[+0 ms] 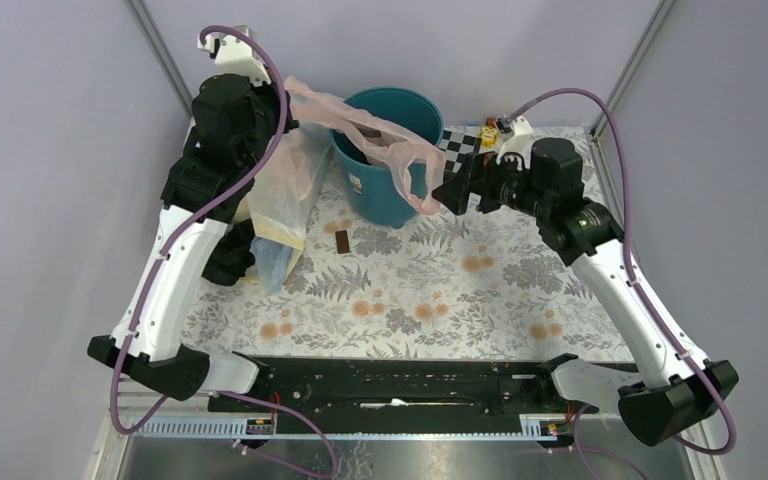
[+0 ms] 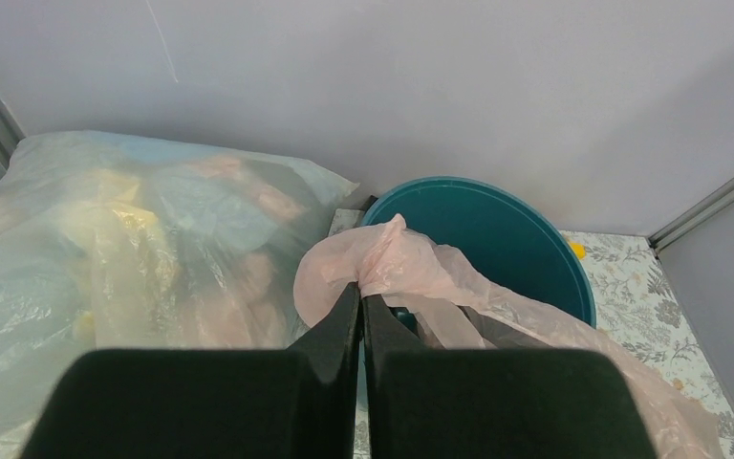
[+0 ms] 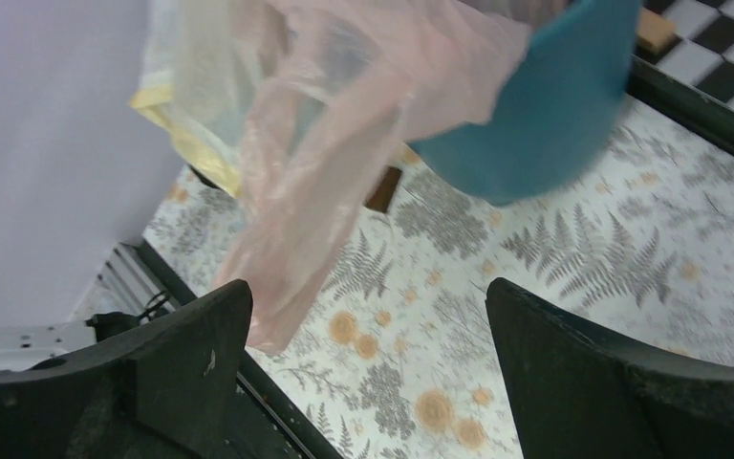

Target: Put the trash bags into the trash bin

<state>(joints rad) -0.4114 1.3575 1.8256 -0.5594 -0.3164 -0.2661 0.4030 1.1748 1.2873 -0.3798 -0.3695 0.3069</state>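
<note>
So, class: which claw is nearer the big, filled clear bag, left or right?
Left. The left claw, shut on the pink bag, is right beside the clear bag. The right claw hangs open on the other side of the trash bin.

— How's the light?
— Bright, soft and even, falling from overhead. No glare on the walls [image 1: 40,150], and only a faint shadow beside the trash bin [image 1: 382,195] on the counter [image 1: 480,300].
— Sharpness?
— The overhead view is crisp. In the right wrist view the pink bag [image 3: 315,163] looks smeared. In both wrist views the jaws, close to the lens, are dark and out of focus.
</note>
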